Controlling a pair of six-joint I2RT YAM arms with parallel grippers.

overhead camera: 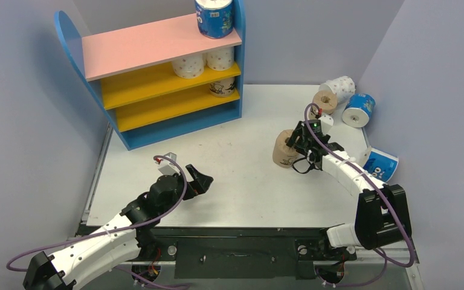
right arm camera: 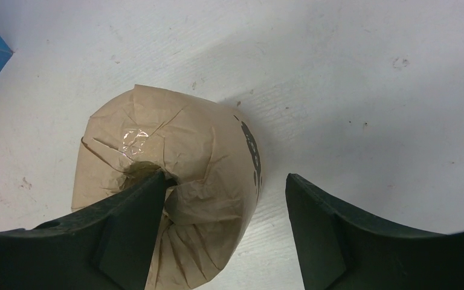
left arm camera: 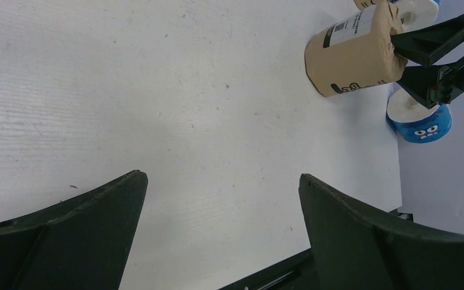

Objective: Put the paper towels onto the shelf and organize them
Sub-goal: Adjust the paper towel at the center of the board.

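Right wrist view: my right claw (right arm camera: pixel 226 178) stands open astride 1 wall of the tan roll (right arm camera: pixel 175 151). 1 fingertip sits at the crumpled mouth of the core; the other hangs just off the roll's outer side, not touching. Nothing is gripped yet. The roll stands on end on the table (right arm camera: pixel 368 90), directly under me. The shelf (overhead camera: pixel 157 42) is well ahead and off to my left, already carrying 4 rolls.

My worry is the bite. If I close here I pinch only 1 soft wall, so the wrapper may crease or tear. The roll could also hang lopsided and swing on the lift. A tilted roll might then clip a shelf board or knock a placed roll. My left claw (left arm camera: pixel 222 176) idles wide open, holding nothing.
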